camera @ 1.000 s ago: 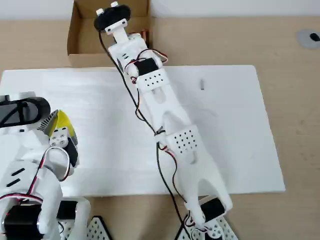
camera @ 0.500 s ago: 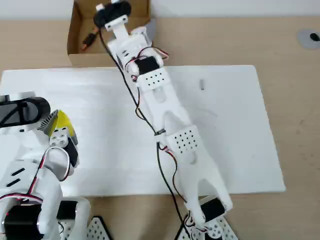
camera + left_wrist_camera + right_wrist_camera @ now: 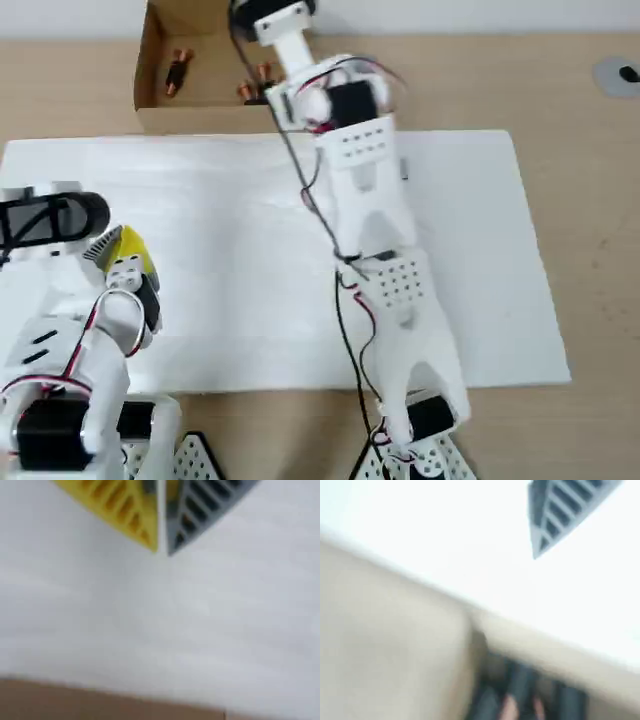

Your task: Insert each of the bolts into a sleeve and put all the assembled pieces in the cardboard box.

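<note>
Assembled pieces (image 3: pixel 175 72) are being shown lying in the far-left cardboard box (image 3: pixel 148 95) from above; up close, the left gripper (image 3: pixel 161 551) is being held pinched shut, the right gripper (image 3: pixel 527 545) spread apart.

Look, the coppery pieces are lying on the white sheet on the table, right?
Not quite. The coppery pieces are not on the white sheet. They lie inside the cardboard box on the table, past the sheet's far edge. The high view shows it.
</note>
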`<control>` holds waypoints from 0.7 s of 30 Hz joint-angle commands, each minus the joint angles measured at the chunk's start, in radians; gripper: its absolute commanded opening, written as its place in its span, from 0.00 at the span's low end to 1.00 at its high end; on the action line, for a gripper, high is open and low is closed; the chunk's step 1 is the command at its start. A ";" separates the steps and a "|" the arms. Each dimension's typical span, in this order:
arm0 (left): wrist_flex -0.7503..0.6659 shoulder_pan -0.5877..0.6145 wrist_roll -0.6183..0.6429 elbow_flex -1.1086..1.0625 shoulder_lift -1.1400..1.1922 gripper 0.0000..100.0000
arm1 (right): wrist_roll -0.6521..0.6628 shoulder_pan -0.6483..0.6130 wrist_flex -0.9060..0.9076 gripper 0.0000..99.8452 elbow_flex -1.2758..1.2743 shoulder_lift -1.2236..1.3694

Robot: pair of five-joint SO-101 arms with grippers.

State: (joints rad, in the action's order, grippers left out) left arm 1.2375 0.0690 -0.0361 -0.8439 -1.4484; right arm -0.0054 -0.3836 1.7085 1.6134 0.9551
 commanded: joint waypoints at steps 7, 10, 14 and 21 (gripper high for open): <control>0.084 -0.104 0.002 -0.006 -0.124 0.01 | 0.012 0.093 0.081 0.26 0.051 -0.348; 0.086 -0.137 0.000 -0.021 -0.226 0.01 | 0.014 0.088 0.081 0.04 0.048 -0.435; 0.087 -0.100 0.000 -0.075 -0.334 0.01 | 0.012 0.116 0.081 0.05 0.047 -0.510; 0.155 -0.097 0.000 -0.163 -0.378 0.01 | 0.008 0.159 0.084 0.01 0.044 -0.650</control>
State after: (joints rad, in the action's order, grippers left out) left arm 1.3663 -0.0430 -0.0361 -0.9912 -1.8197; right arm -0.0038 -0.2486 1.7760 1.6164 0.4089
